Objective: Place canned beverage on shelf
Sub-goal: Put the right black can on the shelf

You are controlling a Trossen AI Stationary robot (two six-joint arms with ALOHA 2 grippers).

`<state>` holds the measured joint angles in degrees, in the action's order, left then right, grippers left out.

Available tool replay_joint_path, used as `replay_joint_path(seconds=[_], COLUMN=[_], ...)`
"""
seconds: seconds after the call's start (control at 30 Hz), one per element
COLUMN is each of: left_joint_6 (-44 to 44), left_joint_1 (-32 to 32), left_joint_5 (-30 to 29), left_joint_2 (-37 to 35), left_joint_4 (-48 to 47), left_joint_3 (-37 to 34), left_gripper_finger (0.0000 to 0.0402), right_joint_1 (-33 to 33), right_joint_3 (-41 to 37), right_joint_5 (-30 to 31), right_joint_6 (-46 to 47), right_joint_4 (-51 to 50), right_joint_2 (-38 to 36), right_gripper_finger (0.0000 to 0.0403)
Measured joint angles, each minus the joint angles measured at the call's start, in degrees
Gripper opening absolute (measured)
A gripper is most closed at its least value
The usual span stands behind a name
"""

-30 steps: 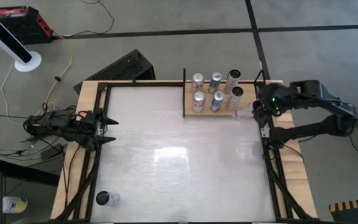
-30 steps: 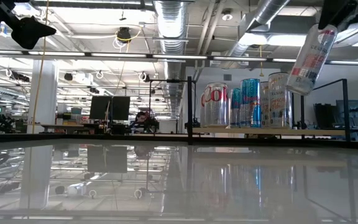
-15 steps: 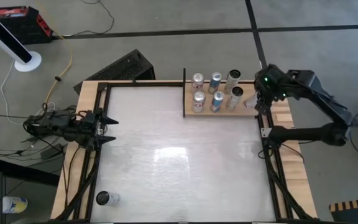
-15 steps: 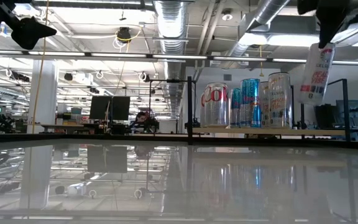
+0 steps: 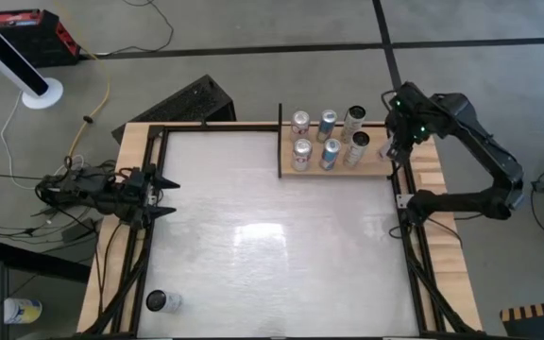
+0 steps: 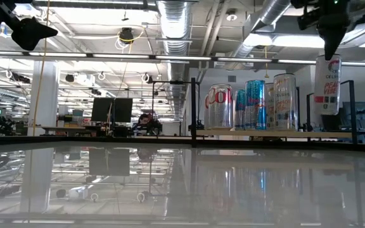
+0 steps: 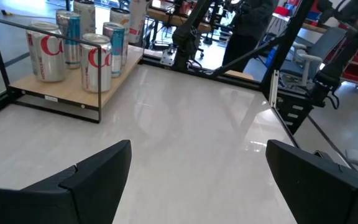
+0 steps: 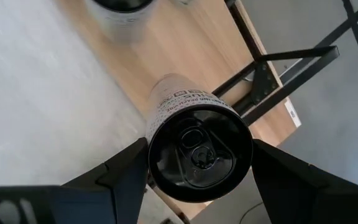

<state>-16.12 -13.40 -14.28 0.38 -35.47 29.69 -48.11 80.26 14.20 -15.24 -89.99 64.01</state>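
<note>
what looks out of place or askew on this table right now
One lone can stands at the table's near-left corner, far from the six cans grouped on the shelf. Otherwise nothing is tipped or spilled; the right gripper holds its white can upright over the shelf's end.

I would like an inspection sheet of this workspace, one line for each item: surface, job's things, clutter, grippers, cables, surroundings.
Surface: glossy white tabletop, wooden strips along its edges.
Job's things: shelf at the far edge bears six upright cans; a white can hangs upright above the shelf's right end, not yet set down.
Clutter: one lone can at the near left corner.
Grippers: right gripper shut on the white can, above the shelf; left gripper open, waiting at the table's left edge.
Cables: yellow and white cables on the floor at left.
Surroundings: concrete floor, black grille beside the table.
</note>
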Motion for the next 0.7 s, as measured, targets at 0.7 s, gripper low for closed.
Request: replay_joint_path(seconds=[0.7], left_joint_6=[0.0], left_joint_1=[0.0], left_joint_5=[0.0], left_joint_2=[0.0], left_joint_4=[0.0], left_joint_3=[0.0], left_gripper_finger=[0.0357], right_joint_1=[-4.3], right_joint_3=[5.4], right_joint_5=[-3.9], right_joint_6=[0.9], right_joint_4=[0.9], right_joint_2=[5.6], right_gripper_finger=[0.0278])
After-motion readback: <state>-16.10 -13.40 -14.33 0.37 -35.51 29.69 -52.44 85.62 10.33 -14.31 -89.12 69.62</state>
